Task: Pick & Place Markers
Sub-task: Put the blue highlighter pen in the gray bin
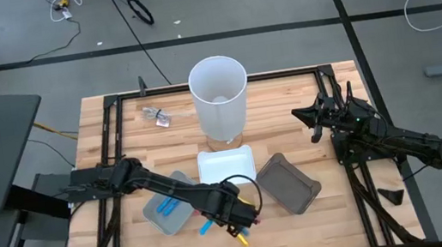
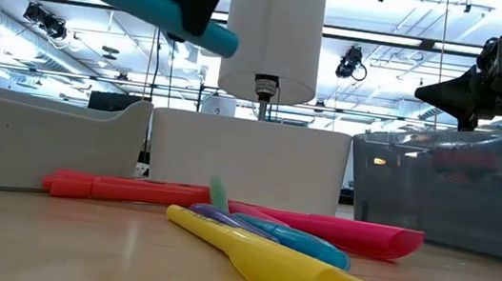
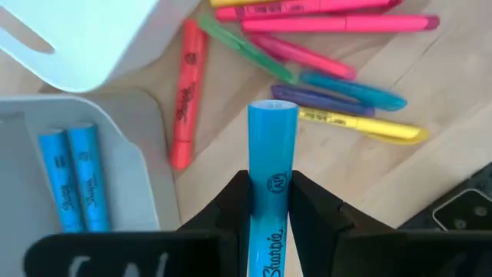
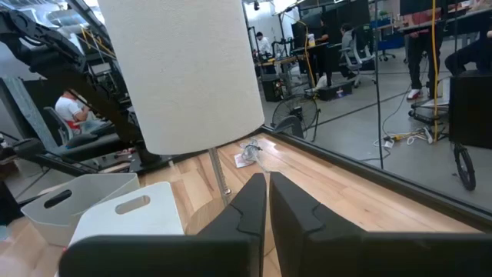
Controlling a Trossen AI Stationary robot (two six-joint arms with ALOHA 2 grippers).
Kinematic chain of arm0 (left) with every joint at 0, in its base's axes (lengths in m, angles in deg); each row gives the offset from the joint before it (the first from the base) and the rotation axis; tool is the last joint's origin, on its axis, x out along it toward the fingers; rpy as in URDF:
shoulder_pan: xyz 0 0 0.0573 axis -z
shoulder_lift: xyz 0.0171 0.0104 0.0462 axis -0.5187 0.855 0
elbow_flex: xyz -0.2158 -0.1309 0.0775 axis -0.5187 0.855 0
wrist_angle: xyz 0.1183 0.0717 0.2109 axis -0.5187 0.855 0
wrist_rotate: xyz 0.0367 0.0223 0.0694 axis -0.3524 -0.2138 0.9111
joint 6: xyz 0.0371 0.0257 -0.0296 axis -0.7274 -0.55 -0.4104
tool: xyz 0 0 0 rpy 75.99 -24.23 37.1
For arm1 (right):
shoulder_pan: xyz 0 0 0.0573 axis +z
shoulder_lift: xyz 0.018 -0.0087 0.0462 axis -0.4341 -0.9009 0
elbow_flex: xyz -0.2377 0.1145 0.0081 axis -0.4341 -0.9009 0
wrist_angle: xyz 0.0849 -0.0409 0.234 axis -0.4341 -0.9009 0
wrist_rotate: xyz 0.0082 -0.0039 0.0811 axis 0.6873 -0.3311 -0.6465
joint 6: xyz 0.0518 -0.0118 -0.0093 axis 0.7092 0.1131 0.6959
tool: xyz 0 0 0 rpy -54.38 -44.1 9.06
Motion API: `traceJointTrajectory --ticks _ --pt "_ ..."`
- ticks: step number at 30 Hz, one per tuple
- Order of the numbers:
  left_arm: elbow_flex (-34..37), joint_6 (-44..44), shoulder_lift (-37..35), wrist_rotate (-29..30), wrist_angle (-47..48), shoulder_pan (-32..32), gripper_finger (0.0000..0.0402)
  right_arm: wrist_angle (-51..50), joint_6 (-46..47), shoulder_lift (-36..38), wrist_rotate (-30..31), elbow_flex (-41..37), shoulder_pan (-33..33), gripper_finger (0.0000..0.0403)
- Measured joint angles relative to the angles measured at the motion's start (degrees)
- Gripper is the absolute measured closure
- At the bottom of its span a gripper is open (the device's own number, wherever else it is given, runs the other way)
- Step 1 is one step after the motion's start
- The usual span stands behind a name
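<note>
Between left gripper (image 3: pixel 270 201) fingers: blue marker (image 3: pixel 270 165) clamped, axis pointing forward; your tray (image 3: pixel 115 192) lies beside. Right gripper (image 4: pixel 267 201) shut, idle.

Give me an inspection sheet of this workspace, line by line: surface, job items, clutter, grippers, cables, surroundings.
Surface: wooden table inside a black frame.
Job's things: loose markers in pink, red, green, blue, purple and yellow lying on the wood; two blue markers in the grey tray; one blue marker gripped.
Clutter: white tray, dark tray, tall white cylinder on a stand, small clear item.
Grippers: left gripper shut on the blue marker, above the pile; right gripper shut, empty, at the table's right edge.
Cables: several on the floor.
Surroundings: people seated beyond the table.
</note>
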Motion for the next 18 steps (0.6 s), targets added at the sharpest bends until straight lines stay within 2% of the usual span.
traceJointTrajectory --ticks 10,18 --pt "0.4 -0.6 -1.6 0.9 2.5 -0.3 0.0329 0.0 0.0 0.0 0.0 0.0 0.0 0.0379" --pt "0.4 -2.5 -3.7 4.0 5.6 -0.3 0.033 0.0 0.0 0.0 0.0 0.0 0.0 0.0379"
